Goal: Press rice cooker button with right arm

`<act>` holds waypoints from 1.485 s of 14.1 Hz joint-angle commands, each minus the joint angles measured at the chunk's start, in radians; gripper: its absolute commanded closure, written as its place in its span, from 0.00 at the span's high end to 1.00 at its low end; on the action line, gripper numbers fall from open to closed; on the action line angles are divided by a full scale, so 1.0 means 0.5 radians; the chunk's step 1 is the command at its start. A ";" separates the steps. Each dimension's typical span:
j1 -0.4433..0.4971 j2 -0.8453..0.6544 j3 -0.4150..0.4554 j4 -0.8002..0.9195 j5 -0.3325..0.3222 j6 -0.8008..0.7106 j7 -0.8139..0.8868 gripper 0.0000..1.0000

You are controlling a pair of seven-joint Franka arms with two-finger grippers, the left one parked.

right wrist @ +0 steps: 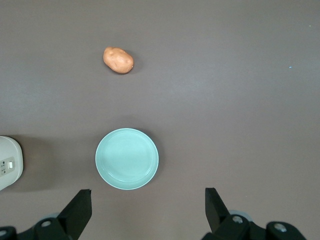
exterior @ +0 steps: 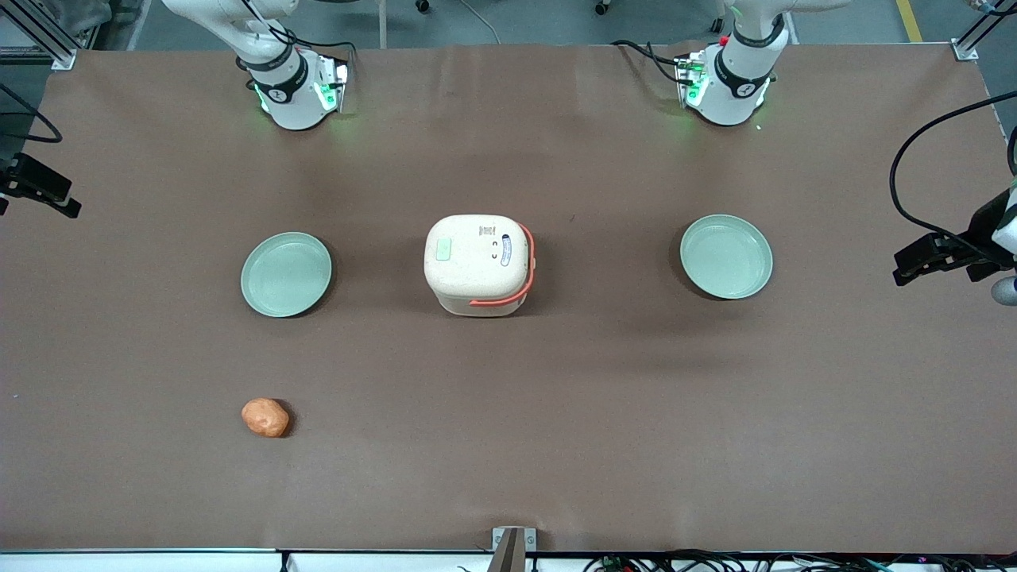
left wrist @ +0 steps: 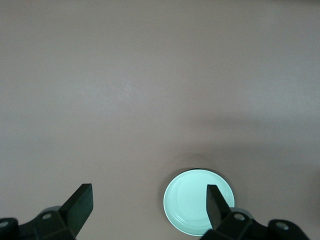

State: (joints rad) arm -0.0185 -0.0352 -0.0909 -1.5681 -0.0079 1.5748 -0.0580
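Observation:
The rice cooker (exterior: pixel 477 266) stands at the middle of the table with its cream lid shut and its orange-red handle band folded down. The pale green button (exterior: pixel 443 251) is on the lid, on the side toward the working arm. The right arm's base (exterior: pixel 292 89) shows at the table's back edge; its gripper is at the left edge of the front view. In the right wrist view the gripper (right wrist: pixel 148 210) is open and empty, high above the table near a green plate (right wrist: pixel 127 158). Only an edge of the cooker (right wrist: pixel 10 160) shows there, well apart from the fingers.
Two round pale green plates flank the cooker, one toward the working arm's end (exterior: pixel 286 274), one toward the parked arm's end (exterior: pixel 726 256). A potato (exterior: pixel 265 417) lies nearer the front camera than the first plate; it also shows in the right wrist view (right wrist: pixel 118 60).

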 commanded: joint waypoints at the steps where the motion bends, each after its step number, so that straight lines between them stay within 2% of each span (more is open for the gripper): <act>1: -0.003 -0.061 0.004 -0.057 -0.009 -0.011 0.024 1.00; 4: -0.003 -0.052 0.007 -0.058 -0.009 -0.008 0.027 1.00; 5: -0.003 -0.046 0.007 -0.058 -0.006 -0.008 0.027 0.85; 7: 0.015 -0.037 0.010 -0.076 -0.003 -0.002 0.030 0.40; 9: 0.086 0.012 0.016 -0.122 0.001 0.010 0.033 0.11; 11: 0.190 0.052 0.016 -0.177 0.055 0.050 0.082 0.05; 14: 0.429 0.116 0.016 -0.214 0.111 0.090 0.293 0.03; 21: 1.159 0.386 0.016 -0.211 0.111 0.384 1.057 0.01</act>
State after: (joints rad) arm 0.4872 0.1223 -0.0692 -1.6698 0.0401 1.7231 0.3829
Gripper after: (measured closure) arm 0.987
